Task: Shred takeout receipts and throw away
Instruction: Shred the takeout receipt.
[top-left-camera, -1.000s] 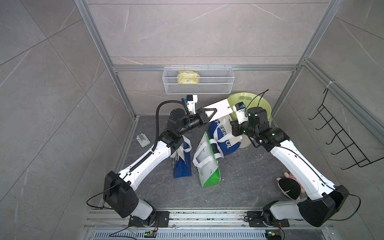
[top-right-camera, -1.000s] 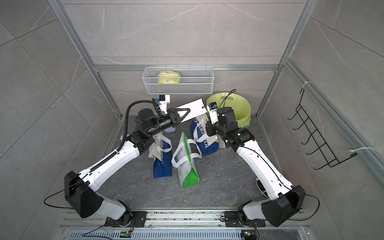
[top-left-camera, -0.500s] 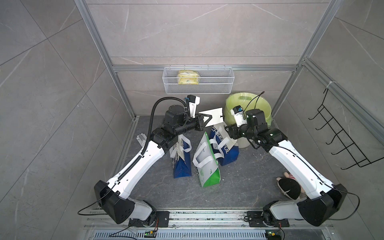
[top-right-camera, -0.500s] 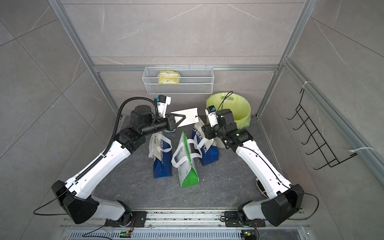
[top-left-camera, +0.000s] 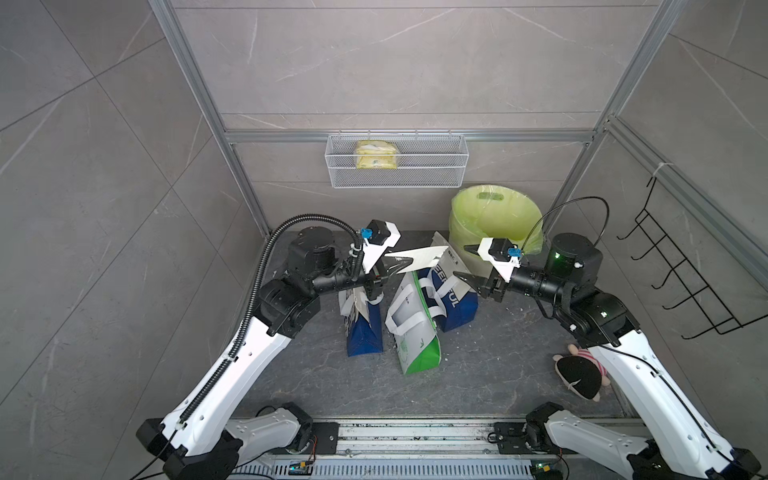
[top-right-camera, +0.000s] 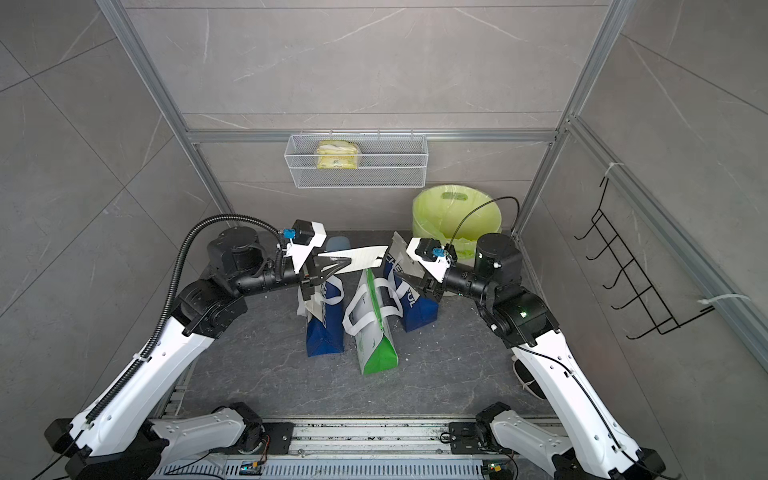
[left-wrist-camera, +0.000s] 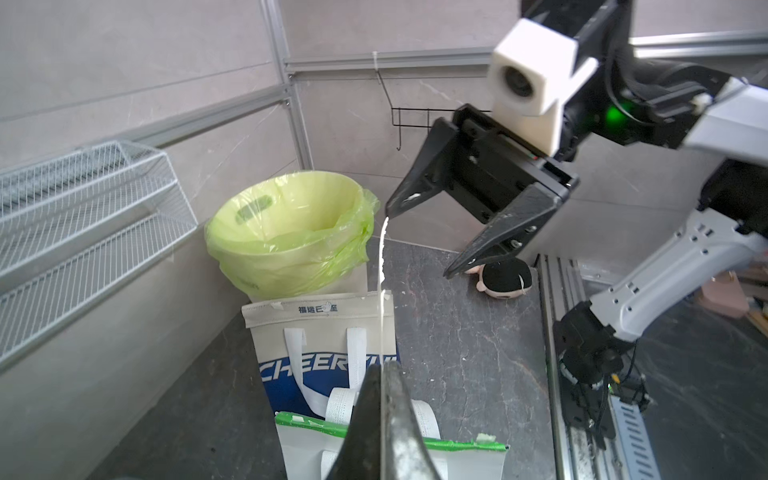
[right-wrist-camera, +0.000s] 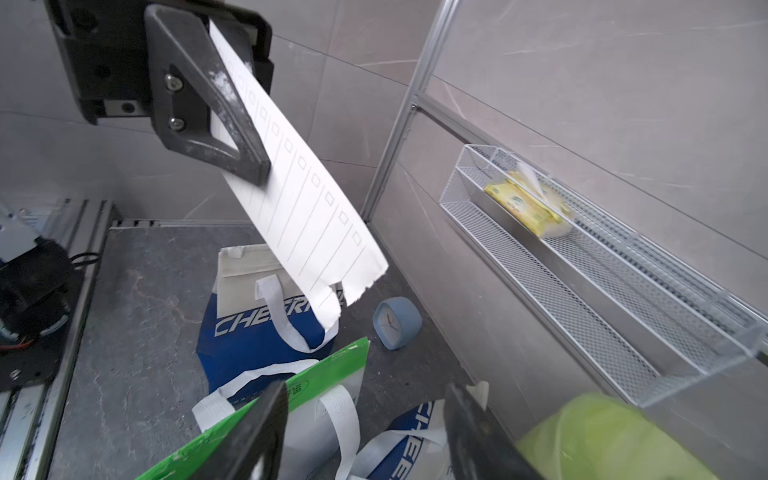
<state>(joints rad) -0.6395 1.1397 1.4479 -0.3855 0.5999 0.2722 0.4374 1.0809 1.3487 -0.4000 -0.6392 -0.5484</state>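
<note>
Left gripper (top-left-camera: 405, 264) clamped on the takeout receipt (top-left-camera: 424, 257), held over the paper bags (top-left-camera: 415, 345) near the floor's (top-left-camera: 498, 365) back edge; right gripper (top-left-camera: 460, 260) jaws apart, empty, just beside the receipt's torn end.

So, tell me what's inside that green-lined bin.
Only the pale green liner shows inside the bin, and no paper scraps are visible on its inner walls. The bottom cannot be seen: the near rim covers it in every view.

Robot test cell, grey tiled walls (top-left-camera: 415, 62), aluminium frame (top-left-camera: 407, 136), wire basket (top-left-camera: 436, 166), lined bin (top-left-camera: 465, 237)
</note>
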